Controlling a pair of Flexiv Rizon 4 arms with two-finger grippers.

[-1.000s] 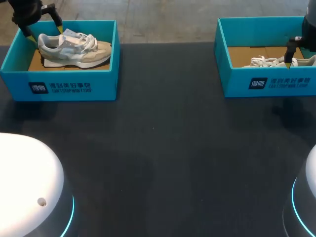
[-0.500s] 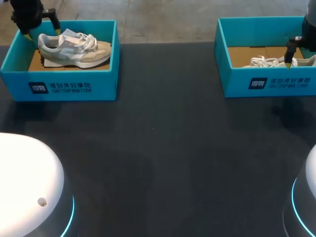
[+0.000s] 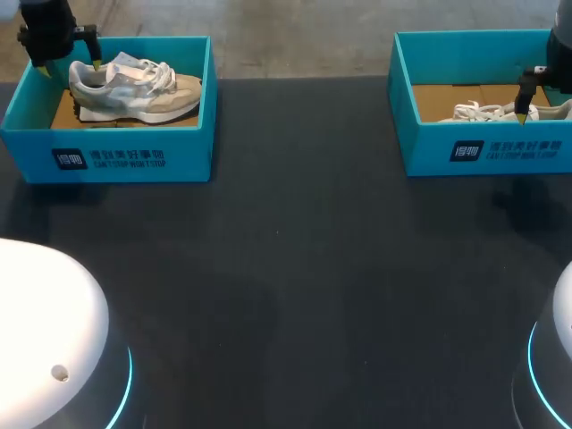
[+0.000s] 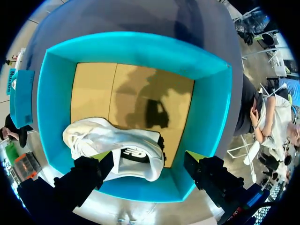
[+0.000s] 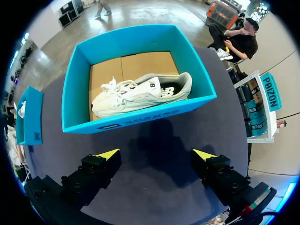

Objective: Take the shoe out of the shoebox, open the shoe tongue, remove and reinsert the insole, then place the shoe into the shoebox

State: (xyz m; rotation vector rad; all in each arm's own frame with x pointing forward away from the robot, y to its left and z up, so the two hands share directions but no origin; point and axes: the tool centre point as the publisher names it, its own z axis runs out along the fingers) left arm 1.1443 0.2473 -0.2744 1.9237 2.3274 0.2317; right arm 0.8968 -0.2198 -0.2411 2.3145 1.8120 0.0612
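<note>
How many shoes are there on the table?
2. A grey and tan shoe lies in the left box, and a white shoe lies in the right box. No others show, though the box walls could hide something small.

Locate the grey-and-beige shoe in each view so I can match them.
Head view: the grey-and-beige shoe lies in the left shoebox, upper left.
Left wrist view: beneath the left gripper, against the box's near wall.
Right wrist view: too small to tell; only its box's wall shows.
Shared landmark: that teal shoebox.
</note>
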